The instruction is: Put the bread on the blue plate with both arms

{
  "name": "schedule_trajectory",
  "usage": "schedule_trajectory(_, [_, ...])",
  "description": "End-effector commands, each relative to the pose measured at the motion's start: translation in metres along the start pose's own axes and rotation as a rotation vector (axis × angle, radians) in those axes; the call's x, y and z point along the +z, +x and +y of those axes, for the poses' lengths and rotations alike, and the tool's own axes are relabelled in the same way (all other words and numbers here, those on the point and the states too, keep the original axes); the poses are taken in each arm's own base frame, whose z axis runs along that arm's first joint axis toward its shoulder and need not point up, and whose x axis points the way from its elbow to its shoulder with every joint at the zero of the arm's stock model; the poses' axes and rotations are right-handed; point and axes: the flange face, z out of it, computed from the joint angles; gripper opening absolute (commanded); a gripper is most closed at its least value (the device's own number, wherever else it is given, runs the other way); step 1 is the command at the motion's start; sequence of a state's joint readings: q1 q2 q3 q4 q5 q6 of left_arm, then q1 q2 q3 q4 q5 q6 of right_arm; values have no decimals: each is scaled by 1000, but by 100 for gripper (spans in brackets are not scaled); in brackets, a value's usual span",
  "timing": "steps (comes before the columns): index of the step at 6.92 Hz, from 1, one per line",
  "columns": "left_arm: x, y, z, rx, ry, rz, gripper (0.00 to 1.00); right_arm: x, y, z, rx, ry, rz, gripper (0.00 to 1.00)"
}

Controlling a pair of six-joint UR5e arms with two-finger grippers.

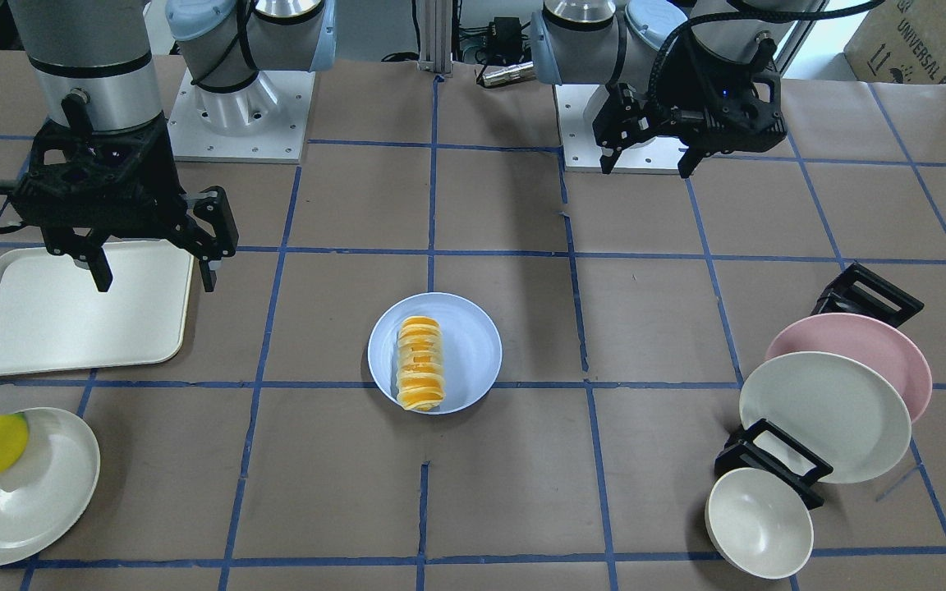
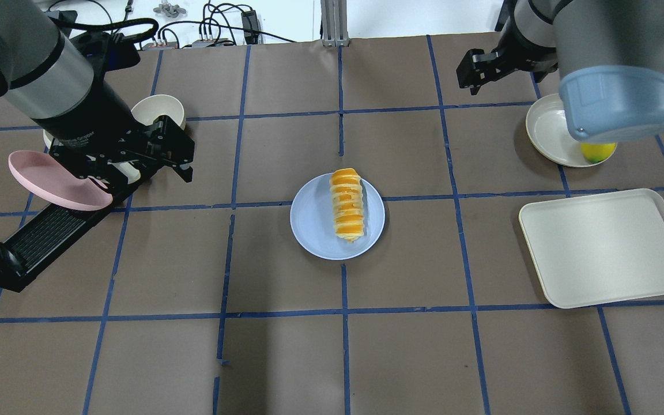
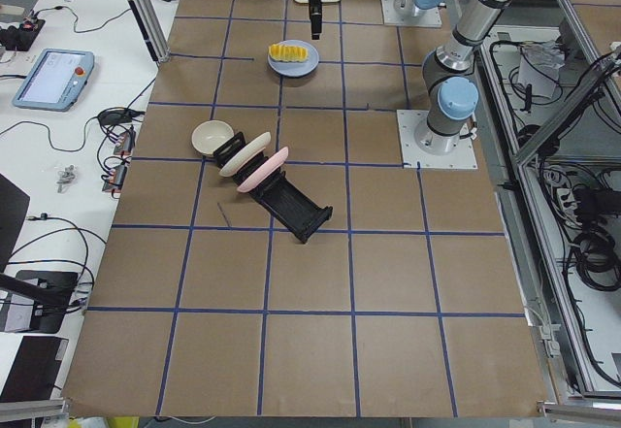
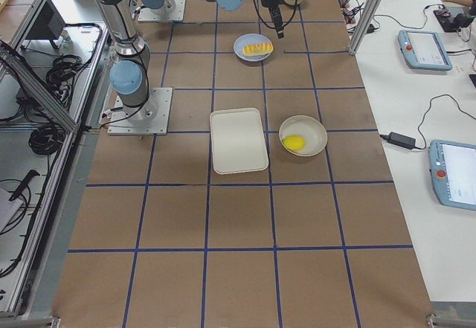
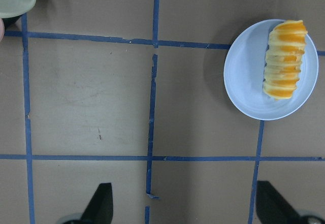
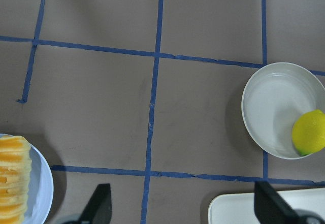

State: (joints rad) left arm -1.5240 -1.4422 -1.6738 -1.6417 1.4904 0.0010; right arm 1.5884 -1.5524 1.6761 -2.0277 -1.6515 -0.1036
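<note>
Since the bread (image 1: 420,364) lies on the blue plate (image 1: 473,345), well apart from both sets of jaws, I'd back the left gripper (image 1: 645,160) and right gripper (image 1: 155,275), both spread wide and empty, straight off. One end of the bread seems to ride the rim.

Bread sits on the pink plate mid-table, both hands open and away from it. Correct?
No. The bread sits on the blue plate, as the overhead view shows; the pink plate is off in the rack. The left hand and right hand are open, away from it.
</note>
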Motion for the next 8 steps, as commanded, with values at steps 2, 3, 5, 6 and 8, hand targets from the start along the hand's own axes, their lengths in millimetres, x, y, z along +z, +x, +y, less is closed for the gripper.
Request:
schedule_trajectory(2, [4,-10,-15,-28,46,-104,100,-18,-3,40,-7,-238,-106,98])
schedule_trajectory(3, [5,-8,-16,-32,45,-81,100,-31,-6,57,-9,-319,-118,98])
schedule_trajectory(5, [6,-7,-16,-35,44,-72,100,-42,0,56,-15,-329,-88,99])
schedule_trajectory(6, [7,-7,-17,-35,42,-71,100,-43,1,55,-18,-330,-78,99])
schedule_trajectory(8, [7,-7,-17,-32,42,-72,100,-47,1,54,-14,-321,-78,99])
